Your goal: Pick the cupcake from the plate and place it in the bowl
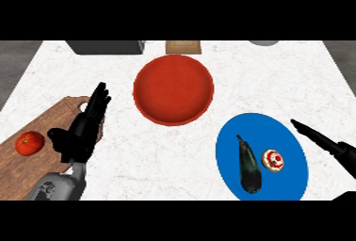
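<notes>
The left hand (pixel 82 129) stands over the inner edge of the wooden cutting board (pixel 49 141) at the view's left, its grey forearm rising from the lower edge; the fingers are straight and point up the counter, thumb out to the side, holding nothing. A tomato (pixel 30 143) lies on the board just left of that hand, apart from it. The right hand (pixel 321 140) enters from the right edge, extended fingers pointing up and to the left over the counter just right of the blue plate (pixel 233 141) — relaxed, nothing in its grasp. The cupcake (pixel 273 160) sits on the plate, right of centre, upright, with a dark eggplant (pixel 249 165) lying lengthwise just beside it on the left; whether the two touch cannot be told. The red bowl (pixel 173 89) rests on the white counter (pixel 146 164) above and left of the plate, well apart from the cupcake — nothing inside it
</notes>
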`<move>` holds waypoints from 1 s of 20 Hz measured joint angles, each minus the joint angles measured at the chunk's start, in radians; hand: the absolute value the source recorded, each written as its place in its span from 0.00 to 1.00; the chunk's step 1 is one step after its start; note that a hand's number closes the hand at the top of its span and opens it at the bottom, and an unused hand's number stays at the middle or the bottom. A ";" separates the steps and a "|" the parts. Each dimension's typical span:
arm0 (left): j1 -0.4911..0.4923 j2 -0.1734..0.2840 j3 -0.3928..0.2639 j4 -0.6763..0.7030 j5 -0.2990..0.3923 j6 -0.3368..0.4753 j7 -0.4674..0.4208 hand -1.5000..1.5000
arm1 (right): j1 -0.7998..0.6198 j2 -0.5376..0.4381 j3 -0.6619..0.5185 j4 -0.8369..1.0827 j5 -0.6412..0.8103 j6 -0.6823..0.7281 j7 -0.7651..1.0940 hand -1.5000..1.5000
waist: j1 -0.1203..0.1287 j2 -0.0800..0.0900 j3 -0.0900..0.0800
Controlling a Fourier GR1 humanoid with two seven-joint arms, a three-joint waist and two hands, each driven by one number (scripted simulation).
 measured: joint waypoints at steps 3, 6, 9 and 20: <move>0.007 -0.021 -0.001 -0.005 -0.020 -0.004 0.002 0.50 | -0.005 0.020 -0.035 -0.008 -0.044 0.045 0.013 0.00 | 0.000 0.000 0.000; 0.004 -0.038 0.006 -0.020 -0.039 -0.008 0.025 0.50 | 0.005 0.056 -0.051 0.008 -0.036 0.070 -0.010 0.00 | 0.000 0.000 0.000; -0.002 -0.050 0.025 -0.019 -0.048 -0.025 0.037 0.50 | 0.018 0.080 -0.075 0.009 -0.045 0.109 -0.011 0.00 | -0.001 0.000 0.000; 0.011 -0.093 0.074 -0.016 -0.098 -0.078 0.038 0.50 | -0.005 0.203 -0.095 0.112 0.048 0.169 -0.031 0.00 | 0.001 0.000 -0.001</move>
